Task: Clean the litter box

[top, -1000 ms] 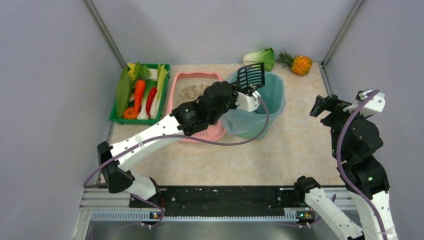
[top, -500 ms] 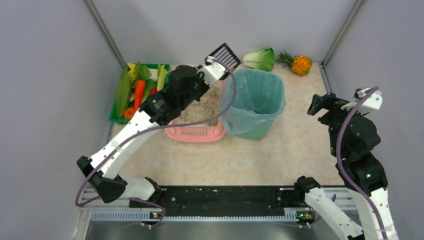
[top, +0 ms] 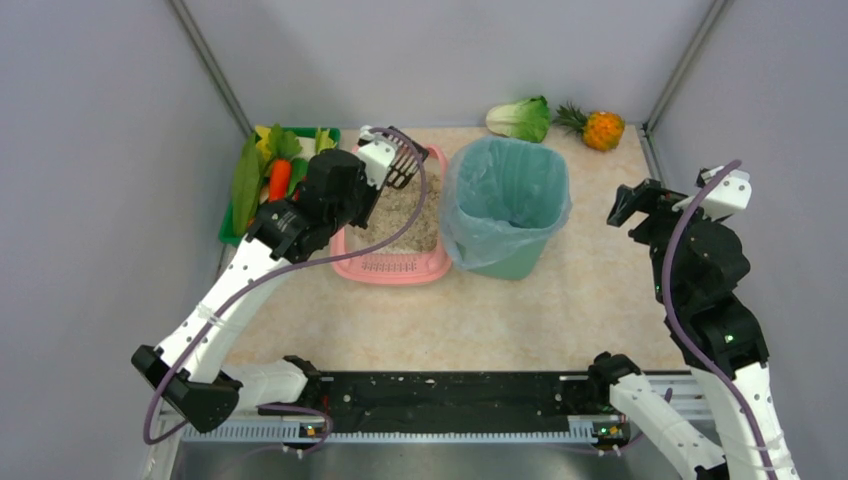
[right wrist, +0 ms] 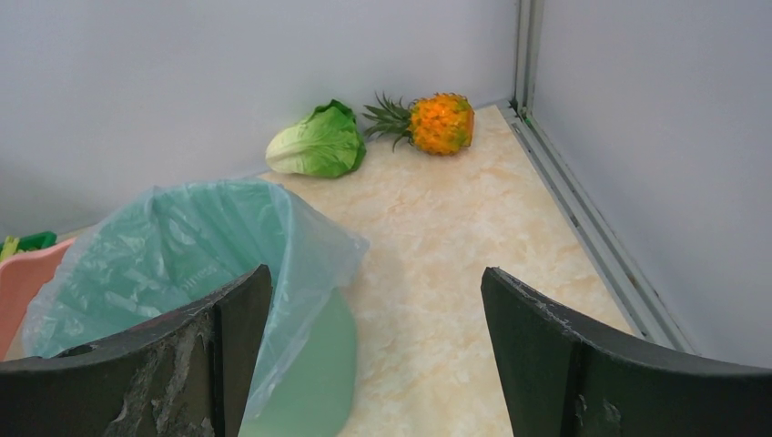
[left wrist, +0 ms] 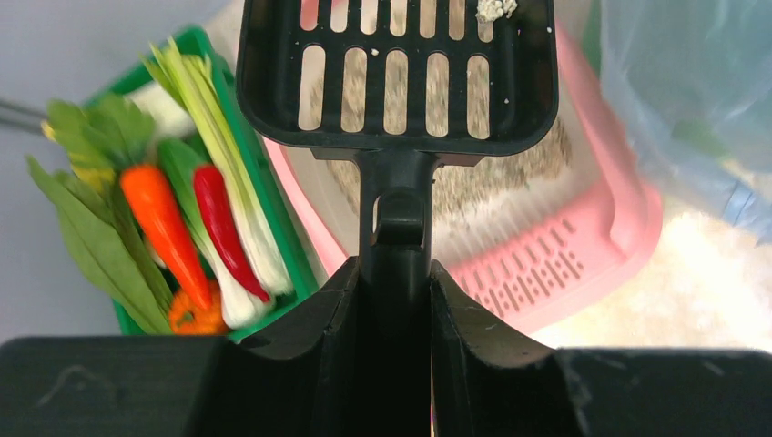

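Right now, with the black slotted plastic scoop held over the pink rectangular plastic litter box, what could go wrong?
The left gripper pinches the black slotted plastic scoop only by its thin handle, so it may twist when digging. The scoop hangs near the green vegetable crate; a swing could flick litter there. The pale clump on its slots may fall outside the pink litter box.

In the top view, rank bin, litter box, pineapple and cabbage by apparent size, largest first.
1. Bin and litter box: about alike; the left arm hides part of the box, so I won't rank them.
2. Pineapple and cabbage: far smaller, also about alike.
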Robot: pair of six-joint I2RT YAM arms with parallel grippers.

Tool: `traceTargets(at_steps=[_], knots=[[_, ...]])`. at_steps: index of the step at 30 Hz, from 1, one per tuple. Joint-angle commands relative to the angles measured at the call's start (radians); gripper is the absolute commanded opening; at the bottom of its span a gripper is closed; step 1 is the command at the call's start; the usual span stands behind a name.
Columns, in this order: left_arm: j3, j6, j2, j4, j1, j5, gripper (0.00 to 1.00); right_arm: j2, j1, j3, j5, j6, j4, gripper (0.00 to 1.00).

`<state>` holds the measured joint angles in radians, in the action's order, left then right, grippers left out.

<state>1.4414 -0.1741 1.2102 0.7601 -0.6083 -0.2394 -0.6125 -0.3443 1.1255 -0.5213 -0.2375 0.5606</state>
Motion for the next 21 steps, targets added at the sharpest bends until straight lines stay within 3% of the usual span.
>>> traceTargets(at_steps=[1, 12, 21], knots=[[-0.045, 0.135, -0.018, 0.090, 0.021, 0.015, 0.00, -0.017, -0.009, 0.002, 0.010, -0.001, -0.060, 0.86], [-0.077, 0.301, 0.092, 0.235, 0.083, 0.196, 0.00, -0.016, -0.009, -0.001, 0.010, 0.001, -0.066, 0.86], [-0.047, 0.332, 0.219, 0.361, 0.106, 0.211, 0.00, 0.002, -0.009, -0.010, 0.010, -0.001, -0.064, 0.86]])
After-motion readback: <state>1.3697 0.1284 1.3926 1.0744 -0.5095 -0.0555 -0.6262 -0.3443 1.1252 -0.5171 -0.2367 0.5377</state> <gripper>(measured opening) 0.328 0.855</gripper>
